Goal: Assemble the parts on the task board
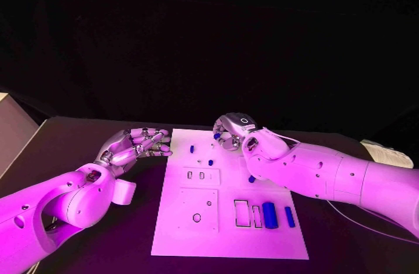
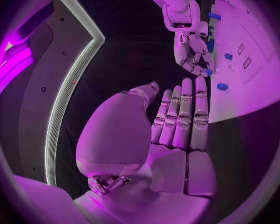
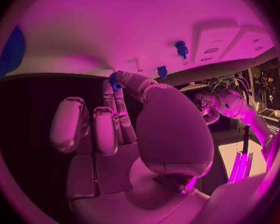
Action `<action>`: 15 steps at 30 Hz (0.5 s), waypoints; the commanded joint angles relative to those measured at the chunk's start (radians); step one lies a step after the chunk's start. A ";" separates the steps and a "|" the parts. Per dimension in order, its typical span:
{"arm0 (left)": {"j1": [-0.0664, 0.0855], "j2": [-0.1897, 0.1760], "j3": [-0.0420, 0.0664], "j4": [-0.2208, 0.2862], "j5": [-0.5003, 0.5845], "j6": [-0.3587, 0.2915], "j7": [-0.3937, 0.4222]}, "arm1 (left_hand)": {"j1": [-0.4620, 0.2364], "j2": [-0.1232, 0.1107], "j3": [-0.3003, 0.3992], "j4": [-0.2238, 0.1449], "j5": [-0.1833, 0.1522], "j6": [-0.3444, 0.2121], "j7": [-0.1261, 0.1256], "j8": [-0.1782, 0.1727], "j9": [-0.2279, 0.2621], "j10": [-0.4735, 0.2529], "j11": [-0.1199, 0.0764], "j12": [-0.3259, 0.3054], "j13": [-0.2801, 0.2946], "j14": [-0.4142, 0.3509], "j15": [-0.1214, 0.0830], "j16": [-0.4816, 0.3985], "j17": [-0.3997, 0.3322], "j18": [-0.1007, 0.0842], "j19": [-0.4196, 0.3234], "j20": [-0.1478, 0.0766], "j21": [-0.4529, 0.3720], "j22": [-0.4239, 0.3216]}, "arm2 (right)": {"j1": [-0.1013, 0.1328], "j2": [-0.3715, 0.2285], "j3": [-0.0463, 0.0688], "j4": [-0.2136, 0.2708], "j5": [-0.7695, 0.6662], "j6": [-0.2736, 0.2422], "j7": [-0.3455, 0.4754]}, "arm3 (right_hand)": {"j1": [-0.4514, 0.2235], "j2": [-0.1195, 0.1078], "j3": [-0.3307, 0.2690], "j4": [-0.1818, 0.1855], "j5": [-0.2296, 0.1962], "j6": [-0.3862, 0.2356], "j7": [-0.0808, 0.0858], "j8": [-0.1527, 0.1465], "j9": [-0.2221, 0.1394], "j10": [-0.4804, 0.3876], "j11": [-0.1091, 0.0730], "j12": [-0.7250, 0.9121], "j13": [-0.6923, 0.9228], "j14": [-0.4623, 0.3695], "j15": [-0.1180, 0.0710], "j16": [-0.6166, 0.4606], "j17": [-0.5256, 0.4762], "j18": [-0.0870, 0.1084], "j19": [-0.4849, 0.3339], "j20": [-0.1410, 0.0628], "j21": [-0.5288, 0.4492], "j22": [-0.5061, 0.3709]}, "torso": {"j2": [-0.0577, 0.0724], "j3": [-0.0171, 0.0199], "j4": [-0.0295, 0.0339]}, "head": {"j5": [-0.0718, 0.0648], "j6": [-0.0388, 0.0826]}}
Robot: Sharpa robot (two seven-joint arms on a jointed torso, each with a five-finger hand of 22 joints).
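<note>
right hand [image 1: 234,130] over the far edge of the task board [image 1: 229,234], pinching a small blue part [image 3: 115,79] at its fingertips | left hand [image 1: 140,144] just beside the board's far left corner, fingers straight, holding nothing | two blue bars [image 1: 270,215] lying near the board's near right side

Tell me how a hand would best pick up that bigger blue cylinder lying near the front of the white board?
Probably across its middle, from straight above. The large blue cylinder lies flat on the task board, long axis running front to back, so its rounded long sides are what fingers could close on. A slimmer blue part lies close on one side and a slot on the other, so room for the fingers looks tight.
</note>
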 commanded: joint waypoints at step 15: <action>0.000 0.006 0.001 -0.003 -0.007 0.026 0.001 | -0.004 -0.007 0.007 -0.001 0.003 0.001 0.006 -0.005 0.002 0.001 0.003 -0.005 -0.001 -0.008 0.000 0.006 0.001 0.010 -0.009 0.000 0.001 0.000 | 0.001 0.021 0.000 -0.037 -0.013 0.027 0.008 | -0.005 -0.003 0.008 -0.001 0.002 -0.017 0.008 -0.002 0.007 0.019 -0.017 -0.008 0.003 0.049 -0.002 0.003 -0.003 -0.011 0.001 -0.002 0.003 -0.003 | 0.005 -0.0024 -0.0023 | 0.001 0.001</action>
